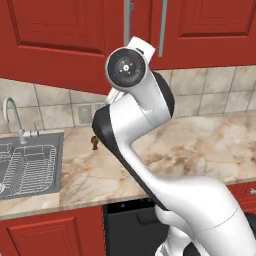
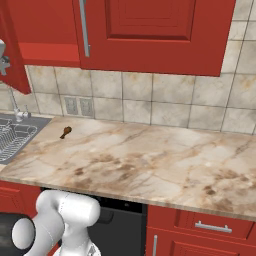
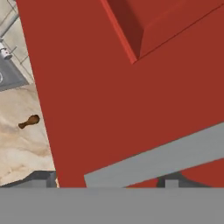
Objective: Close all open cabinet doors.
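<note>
Doors (image 1: 60, 35) of glossy red hang along the wall above the counter (image 1: 200, 145), each with a raised panel and a grey bar handle (image 1: 161, 25). From the left base camera the arm bends up from the lower right, and its wrist ends right against the lower edge of the doors, near the seam where two handles run side by side; the claw itself is hidden behind the wrist there, so whether its fingers are apart or together I cannot tell. Through the hand camera a door face (image 3: 131, 96) lies very close ahead of the claw, with the edge of its raised panel further up and a handle bar (image 3: 157, 157) crossing at a slant just beyond the fingertips (image 3: 171, 181); the tips are too cut off to judge their gap, or whether they touch the bar. From the right base camera one door (image 2: 12, 55) at the far left stands swung out from the cabinet, while the wide door (image 2: 150, 35) beside it lies flat. Below and to the claw's side, a small brown object (image 1: 94, 142) lies on the counter, and farther that way are a sink (image 1: 30, 170) with a wire rack and a tap (image 1: 15, 117)
</note>
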Tool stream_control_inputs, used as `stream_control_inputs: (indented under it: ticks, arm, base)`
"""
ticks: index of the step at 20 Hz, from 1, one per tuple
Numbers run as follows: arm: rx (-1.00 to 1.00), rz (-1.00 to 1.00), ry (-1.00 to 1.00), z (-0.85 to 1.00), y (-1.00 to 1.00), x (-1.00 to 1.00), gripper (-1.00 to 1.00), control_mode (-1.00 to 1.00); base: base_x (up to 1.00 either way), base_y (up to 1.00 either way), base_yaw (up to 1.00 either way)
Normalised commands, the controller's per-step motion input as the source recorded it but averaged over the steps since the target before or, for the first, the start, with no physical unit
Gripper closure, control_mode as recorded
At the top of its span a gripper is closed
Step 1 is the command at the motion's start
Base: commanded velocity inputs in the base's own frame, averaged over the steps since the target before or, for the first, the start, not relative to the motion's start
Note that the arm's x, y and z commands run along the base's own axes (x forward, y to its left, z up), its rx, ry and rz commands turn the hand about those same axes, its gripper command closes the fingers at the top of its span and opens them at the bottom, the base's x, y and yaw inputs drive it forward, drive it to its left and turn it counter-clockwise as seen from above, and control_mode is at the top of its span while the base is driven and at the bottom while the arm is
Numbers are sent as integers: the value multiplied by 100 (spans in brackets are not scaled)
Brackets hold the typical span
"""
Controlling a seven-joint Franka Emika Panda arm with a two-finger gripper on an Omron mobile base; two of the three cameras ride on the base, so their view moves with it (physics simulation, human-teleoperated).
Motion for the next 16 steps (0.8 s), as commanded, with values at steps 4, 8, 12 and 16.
stream_control_inputs:
  ticks: [4, 8, 12, 16]
  arm:
    - [5, 0, 4, 10, -9, 91, -100, -100]
    - [4, 0, 1, 5, -13, 80, -100, -100]
    - [4, 0, 1, 1, -15, 75, -100, -100]
    - [3, 0, 0, 0, -14, 68, -100, -100]
  base:
    - [0, 0, 0]
    - [0, 0, 0]
    - [0, 0, 0]
    - [0, 0, 0]
